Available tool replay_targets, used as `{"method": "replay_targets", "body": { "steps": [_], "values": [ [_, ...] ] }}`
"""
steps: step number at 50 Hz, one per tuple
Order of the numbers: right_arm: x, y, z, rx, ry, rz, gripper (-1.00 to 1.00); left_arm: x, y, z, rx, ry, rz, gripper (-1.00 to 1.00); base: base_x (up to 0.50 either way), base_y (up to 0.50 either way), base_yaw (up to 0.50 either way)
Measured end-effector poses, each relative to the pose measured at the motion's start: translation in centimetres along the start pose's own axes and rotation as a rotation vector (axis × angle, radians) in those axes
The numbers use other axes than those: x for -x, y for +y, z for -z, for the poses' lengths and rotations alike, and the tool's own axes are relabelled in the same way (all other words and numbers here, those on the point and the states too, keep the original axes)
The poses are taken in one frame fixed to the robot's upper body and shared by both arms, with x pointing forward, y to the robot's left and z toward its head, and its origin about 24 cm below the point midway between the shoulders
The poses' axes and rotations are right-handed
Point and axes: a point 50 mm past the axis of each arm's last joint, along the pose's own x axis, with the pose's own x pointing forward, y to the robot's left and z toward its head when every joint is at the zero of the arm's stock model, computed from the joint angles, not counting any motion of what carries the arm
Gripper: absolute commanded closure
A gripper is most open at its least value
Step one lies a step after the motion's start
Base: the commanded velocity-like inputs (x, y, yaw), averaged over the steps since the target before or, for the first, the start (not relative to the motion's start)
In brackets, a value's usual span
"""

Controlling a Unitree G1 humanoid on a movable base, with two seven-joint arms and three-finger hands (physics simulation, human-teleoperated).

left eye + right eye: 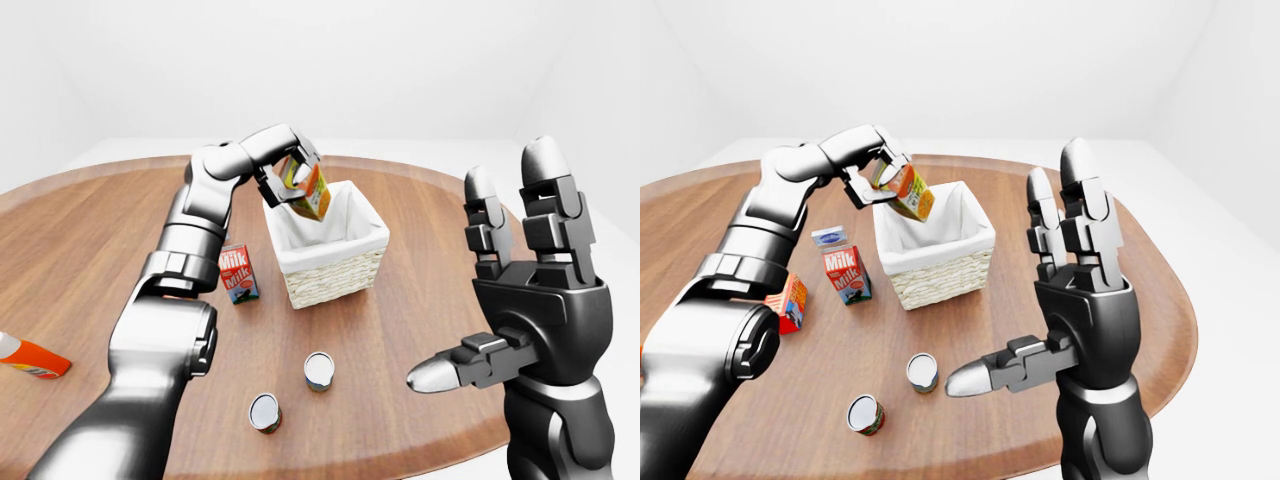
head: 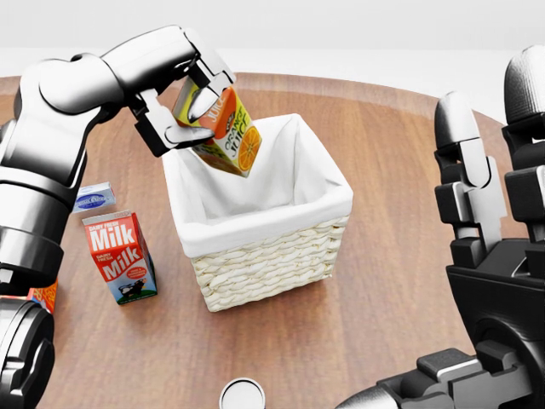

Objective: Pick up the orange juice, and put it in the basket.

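The left robot hand (image 2: 183, 106) grips the juice (image 2: 223, 129) tilted over the basket's (image 2: 255, 230) ten-o'clock rim for dropping in, while the right robot hand (image 1: 535, 300) hangs wide.

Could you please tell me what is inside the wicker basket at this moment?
Only white lining shows inside the basket; the orange juice, gripped by the left robot hand, hangs tilted over its rim. The bottom is partly hidden.

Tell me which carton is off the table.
The orange juice, tilted in the left hand over the basket. The milk stands upright on the table.
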Motion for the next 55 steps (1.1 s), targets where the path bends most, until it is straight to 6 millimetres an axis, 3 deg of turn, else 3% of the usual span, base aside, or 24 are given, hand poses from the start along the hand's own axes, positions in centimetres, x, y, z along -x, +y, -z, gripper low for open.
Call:
{"method": "replay_targets", "body": {
  "steps": [21,55],
  "values": [
    [0.0,0.1,0.1,-0.002,0.004,-0.005,-1.0,-0.5,-0.8,1.6,0.011,0.107,0.055,1.0,0.0,0.0,0.0],
    [0.0,0.1,0.0,-0.004,0.001,-0.009,-1.0,-0.9,-1.3,2.7,-0.038,0.231,0.118,1.0,0.0,0.0,0.0]
  ]
}}
